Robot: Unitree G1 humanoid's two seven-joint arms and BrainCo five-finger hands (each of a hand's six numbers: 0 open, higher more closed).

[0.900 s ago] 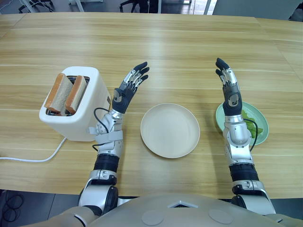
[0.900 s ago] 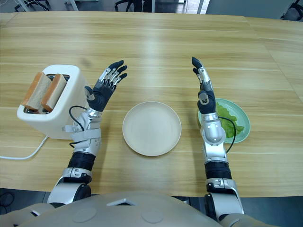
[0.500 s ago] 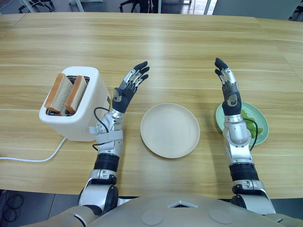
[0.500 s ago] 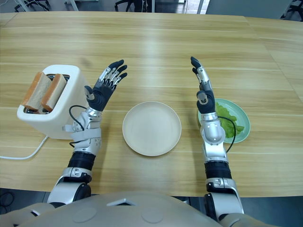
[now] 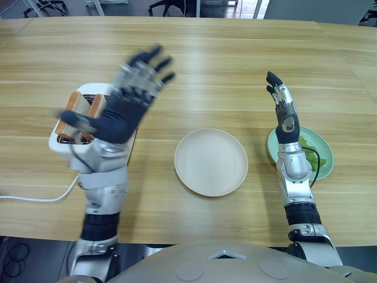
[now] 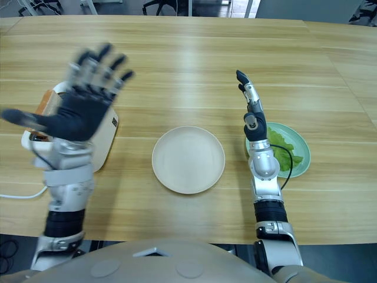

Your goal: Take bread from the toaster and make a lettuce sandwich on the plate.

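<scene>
1. My left hand is up in the air in front of the toaster, palm toward the camera, fingers spread wide, holding nothing. It shows blurred, so I can't make out finer finger detail.
2. From the head camera the left hand covers much of the toaster's top and right side. I cannot tell whether it touches the toaster.
3. The toaster is white and stands toward the left side of the desk, nearer the near edge than the far one.
4. Two slices of bread stand upright in the toaster slots, brown crusts sticking out above the top, partly hidden behind the left hand.
5. A white cable runs from the toaster across the desk toward the left edge.
6. The beige plate lies bare at the middle of the desk, toward the near edge, between my two arms.
7. My right hand is upright, fingers straight and pressed together, pointing toward the far edge, holding nothing.
8. The right hand sits over the left rim of the green plate, which lies toward the right side of the desk.
9. Lettuce lies on the green plate, partly hidden by my right forearm.
</scene>
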